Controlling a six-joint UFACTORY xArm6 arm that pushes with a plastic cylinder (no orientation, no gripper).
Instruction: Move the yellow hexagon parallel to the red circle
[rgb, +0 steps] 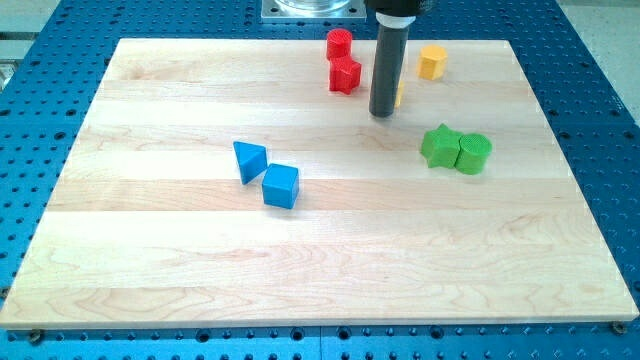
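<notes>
Wooden board (200, 260) fills most of the frame, resting on a blue perforated table (40, 60). Dark rod descends from the view's top; my tip (381, 115) sits on the board in the upper middle. No jaws on this rig, just the plain rod, so nothing to open or close. Yellow hexagon (432, 62) lies up and to the view's right of my tip, near the top edge. A second yellow piece (399, 96) peeks out just behind the rod, shape hidden. Red circle (339, 43) is at the top, left of the rod, red star-like block (345, 75) just below it. Green pair (456, 149) lower right; blue triangle (249, 160) and blue cube (281, 186) centre-left.
</notes>
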